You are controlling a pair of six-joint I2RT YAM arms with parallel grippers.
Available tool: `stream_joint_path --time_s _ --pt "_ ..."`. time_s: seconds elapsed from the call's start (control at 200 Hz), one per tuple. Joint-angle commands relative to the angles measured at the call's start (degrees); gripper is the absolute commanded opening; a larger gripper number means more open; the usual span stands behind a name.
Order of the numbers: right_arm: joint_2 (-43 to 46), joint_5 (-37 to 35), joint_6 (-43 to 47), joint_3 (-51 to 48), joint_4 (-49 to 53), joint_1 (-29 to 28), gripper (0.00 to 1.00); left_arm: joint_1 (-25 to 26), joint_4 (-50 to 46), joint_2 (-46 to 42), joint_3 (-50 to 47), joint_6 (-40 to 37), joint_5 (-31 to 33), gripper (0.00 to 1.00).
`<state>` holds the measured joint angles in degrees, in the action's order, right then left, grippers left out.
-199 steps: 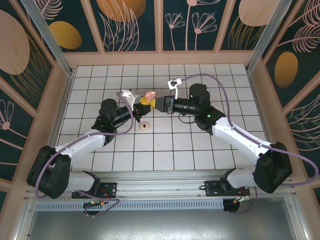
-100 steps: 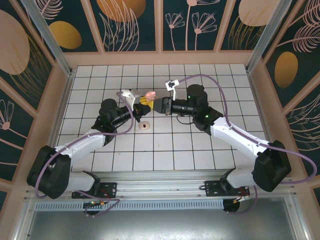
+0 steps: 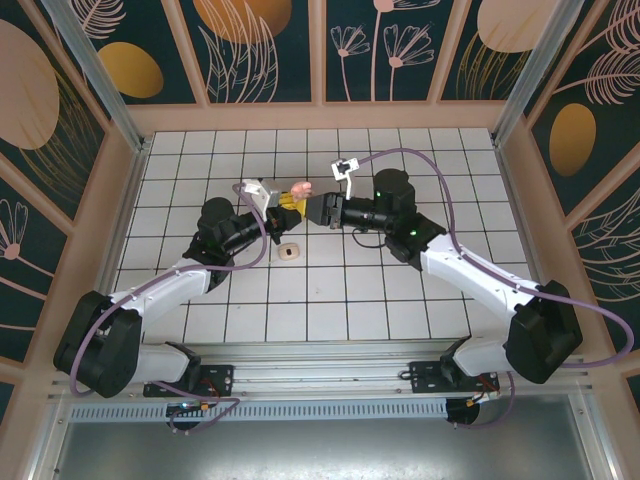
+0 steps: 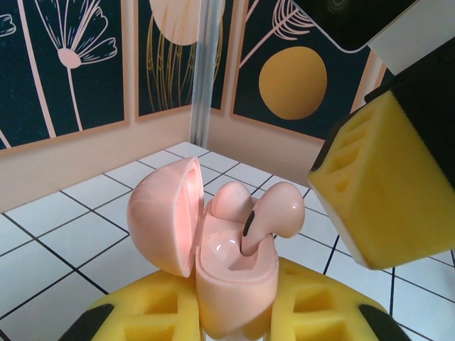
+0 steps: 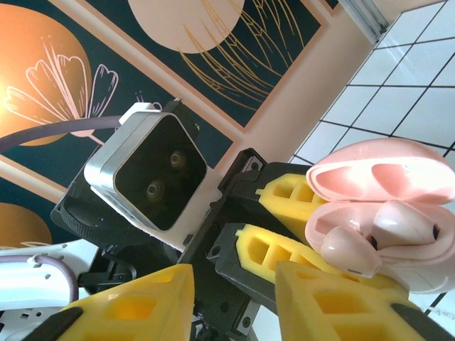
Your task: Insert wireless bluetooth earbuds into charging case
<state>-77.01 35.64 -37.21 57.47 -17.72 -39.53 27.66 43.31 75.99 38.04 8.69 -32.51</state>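
My left gripper (image 4: 234,323) is shut on the pink charging case (image 4: 234,284), which it holds upright with the lid (image 4: 163,213) swung open to the left. One earbud (image 4: 231,199) sits low in the far socket. The other earbud (image 4: 281,213) has its stem in the near socket and its head leans out above the rim. My right gripper (image 5: 234,298) is open and holds nothing. One of its yellow fingers (image 4: 384,185) hangs just right of the case. From above, the case (image 3: 300,190) lies between the left gripper (image 3: 290,201) and the right gripper (image 3: 318,210).
A small beige piece with a dark spot (image 3: 289,251) lies on the white tiled floor (image 3: 400,290) just in front of the two grippers. Pink walls (image 3: 320,115) with dark floral panels fence in the floor. The left wrist camera (image 5: 153,174) faces the right one at close range.
The right arm has shifted slightly left, bringing its open gripper a little closer to the case. The left gripper and the case have stayed put.
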Motion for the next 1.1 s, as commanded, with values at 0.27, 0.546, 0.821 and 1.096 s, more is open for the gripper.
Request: stream_joint_path --time_s 0.27,0.546,0.821,1.096 --pt "5.5 -0.8 -1.2 -1.3 -1.8 3.5 0.33 -0.3 2.3 -1.4 0.3 0.8 -1.4 0.09" --pt "1.9 0.1 -1.8 1.0 -0.6 4.4 0.32 -0.3 2.5 -1.7 0.0 0.9 -1.4 0.09" --pt "-0.6 2.7 -3.5 1.6 -3.6 4.3 0.29 -0.3 2.4 -1.7 0.0 1.0 -1.5 0.09" --pt "-1.0 4.1 -3.7 1.5 -4.6 3.8 0.27 -0.3 2.5 -1.4 0.2 1.0 -1.5 0.09"
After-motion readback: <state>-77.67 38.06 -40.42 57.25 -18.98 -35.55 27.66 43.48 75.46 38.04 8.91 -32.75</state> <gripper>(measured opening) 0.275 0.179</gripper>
